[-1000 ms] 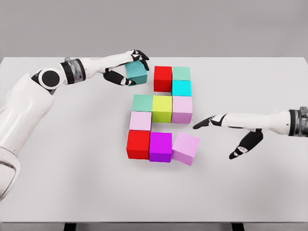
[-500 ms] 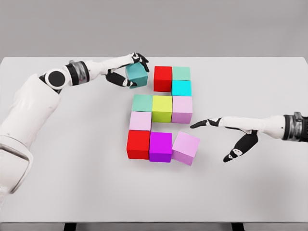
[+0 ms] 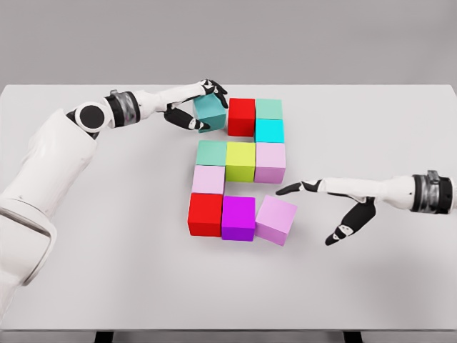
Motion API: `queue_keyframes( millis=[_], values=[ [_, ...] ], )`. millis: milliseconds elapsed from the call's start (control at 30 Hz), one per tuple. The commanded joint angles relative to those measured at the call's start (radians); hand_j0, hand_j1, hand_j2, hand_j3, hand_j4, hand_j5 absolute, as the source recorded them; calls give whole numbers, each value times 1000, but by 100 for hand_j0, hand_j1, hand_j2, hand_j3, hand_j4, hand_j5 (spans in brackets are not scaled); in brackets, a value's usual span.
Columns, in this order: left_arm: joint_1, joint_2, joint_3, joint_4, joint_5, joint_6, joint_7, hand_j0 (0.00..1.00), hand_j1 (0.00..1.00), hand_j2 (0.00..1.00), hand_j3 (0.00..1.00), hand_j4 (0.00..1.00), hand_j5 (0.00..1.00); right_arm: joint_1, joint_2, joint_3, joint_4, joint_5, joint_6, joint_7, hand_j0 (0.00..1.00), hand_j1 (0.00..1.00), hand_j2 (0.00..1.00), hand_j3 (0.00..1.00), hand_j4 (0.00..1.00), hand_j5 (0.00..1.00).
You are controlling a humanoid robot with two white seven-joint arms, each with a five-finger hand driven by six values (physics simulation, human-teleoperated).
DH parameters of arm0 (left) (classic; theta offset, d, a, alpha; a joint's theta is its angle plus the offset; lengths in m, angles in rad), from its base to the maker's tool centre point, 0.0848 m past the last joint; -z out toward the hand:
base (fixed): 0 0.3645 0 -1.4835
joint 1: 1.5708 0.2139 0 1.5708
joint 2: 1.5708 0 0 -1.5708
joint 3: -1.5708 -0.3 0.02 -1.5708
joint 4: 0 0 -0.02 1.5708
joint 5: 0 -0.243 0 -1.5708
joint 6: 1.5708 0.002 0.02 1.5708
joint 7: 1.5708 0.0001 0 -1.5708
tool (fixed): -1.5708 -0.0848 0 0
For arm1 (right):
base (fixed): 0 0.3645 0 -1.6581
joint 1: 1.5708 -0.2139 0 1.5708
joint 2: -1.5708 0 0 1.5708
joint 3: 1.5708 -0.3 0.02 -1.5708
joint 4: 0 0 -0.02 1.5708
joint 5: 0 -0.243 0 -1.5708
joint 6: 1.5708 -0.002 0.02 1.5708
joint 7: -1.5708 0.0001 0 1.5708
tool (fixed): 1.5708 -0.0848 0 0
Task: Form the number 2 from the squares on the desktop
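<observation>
Since a second ago, the left robot hand (image 3: 194,106) grasping the teal cube (image 3: 211,111) has slid toward three o'clock, now beside the red cube (image 3: 241,116). Right robot hand (image 3: 330,207), fingers released, hovers near the tilted pink cube (image 3: 277,219).

the left hand (image 3: 196,106) grips a teal cube (image 3: 211,111) at 11 o'clock of the block group, just beside the upper red cube (image 3: 241,116). a pale green cube (image 3: 268,108) and a cyan cube (image 3: 269,131) sit at 3 o'clock of that red cube. the middle row holds green, yellow-green (image 3: 240,161) and lilac cubes. the bottom row holds a red cube, a magenta cube (image 3: 238,218) and a tilted pink cube (image 3: 276,220). the right hand (image 3: 335,204) hovers with fingers spread at 3 o'clock of the pink cube, over the white table (image 3: 107,271).
</observation>
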Motion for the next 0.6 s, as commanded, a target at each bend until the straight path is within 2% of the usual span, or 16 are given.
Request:
queue_keyframes(
  millis=[0,33,100,333,567],
  values=[
    [0,1,6,-2,9,3,1,45,45,45,45,45,45,0,6,8,0,-8,2,0,100,100,100,100,100,100],
    [0,3,12,-2,11,3,1,56,56,56,56,56,56,0,12,9,-2,-7,2,0,100,100,100,100,100,100],
    [0,6,16,1,12,3,1,66,66,66,66,66,66,0,15,9,-2,-7,2,0,100,100,100,100,100,100],
    [0,8,18,4,15,3,1,86,86,86,86,86,86,0,20,9,-5,-4,2,0,100,100,100,100,100,100],
    [0,8,19,5,17,3,1,88,88,88,88,88,88,-2,32,22,-5,0,2,0,100,100,100,100,100,100]
  ],
)
